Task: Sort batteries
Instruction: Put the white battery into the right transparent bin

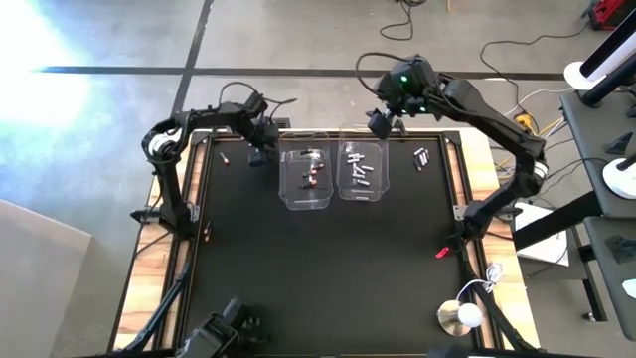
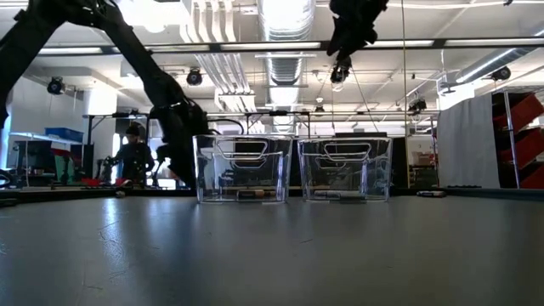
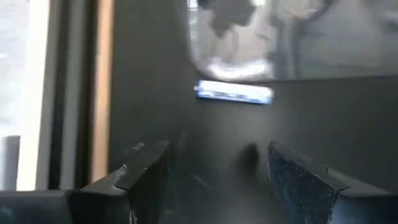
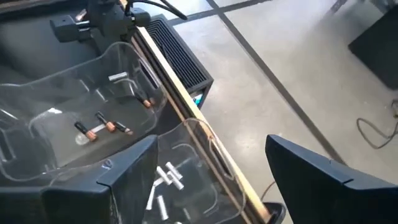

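Note:
Two clear bins stand side by side at the far middle of the black mat. The left bin (image 1: pixel 305 177) holds dark, copper-ended batteries (image 4: pixel 99 127); the right bin (image 1: pixel 362 171) holds silvery batteries (image 4: pixel 168 177). My left gripper (image 1: pixel 260 154) hangs low over the mat just left of the left bin, open (image 3: pixel 217 155), with a small dark blurred spot (image 3: pixel 249 155) on the mat between its fingers. My right gripper (image 1: pixel 383 121) is high above the right bin's far edge, open (image 4: pixel 211 149) and empty. Loose batteries (image 1: pixel 421 156) lie on the mat right of the bins, and a reddish one (image 1: pixel 225 159) at the far left.
A pale short bar (image 3: pixel 235 92) shows at the foot of the bin wall ahead of my left gripper. A small red object (image 1: pixel 442 253) lies near the mat's right edge. The near middle of the mat (image 1: pixel 318 278) is bare. A wooden rim (image 1: pixel 477 149) frames the mat.

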You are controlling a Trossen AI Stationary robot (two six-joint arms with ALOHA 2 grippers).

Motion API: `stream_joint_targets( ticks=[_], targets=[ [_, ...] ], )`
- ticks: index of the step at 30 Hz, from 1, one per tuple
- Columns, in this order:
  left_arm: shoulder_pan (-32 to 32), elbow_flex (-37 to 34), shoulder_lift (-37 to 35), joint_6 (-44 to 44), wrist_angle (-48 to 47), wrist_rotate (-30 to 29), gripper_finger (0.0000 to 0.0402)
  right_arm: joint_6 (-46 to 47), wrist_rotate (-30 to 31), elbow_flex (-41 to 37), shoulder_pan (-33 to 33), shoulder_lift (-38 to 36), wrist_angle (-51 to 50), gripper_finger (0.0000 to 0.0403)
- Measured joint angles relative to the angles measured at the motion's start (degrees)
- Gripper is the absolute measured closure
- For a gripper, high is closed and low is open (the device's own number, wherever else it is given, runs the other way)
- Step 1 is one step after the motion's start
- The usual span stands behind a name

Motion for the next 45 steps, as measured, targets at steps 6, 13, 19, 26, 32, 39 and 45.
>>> stream_joint_targets(
  ticks=[6,13,19,26,32,39,45],
  targets=[
    [-2.46,-6.08,-1.29,-4.22,9.63,-0.36,0.0157,-4.62,0.02,4.69,-0.34,4.71,-0.36,0.0099],
    [-3.17,-9.45,-1.86,-5.5,15.49,-0.09,0.0157,-8.79,0.12,12.67,-1.65,10.38,-5.63,0.0078],
    [-3.1,-9.65,-1.77,-6.68,16.68,0.64,0.0157,-11.14,0.12,16.42,-1.97,12.63,-9.67,0.0071],
    [-2.8,-9.78,-1.64,-8.75,18.55,1.39,0.017,-11.31,0.12,16.66,-1.97,12.29,-10.25,0.0076],
    [-3.11,-9.82,-1.78,-8.32,19.17,2.13,0.0194,-11.16,0.13,16.71,-1.97,11.41,-10.45,0.0068],
    [-4.53,-9.82,-1.8,-7.35,18.94,2.08,0.0203,-11.94,0.16,16.99,-2.23,11.1,-10.38,0.0069],
    [-4.63,-9.8,-1.49,-8.19,19.89,1.1,0.0175,-11.85,0.16,16.99,-2.23,11.1,-10.38,0.0065]
  ],
)
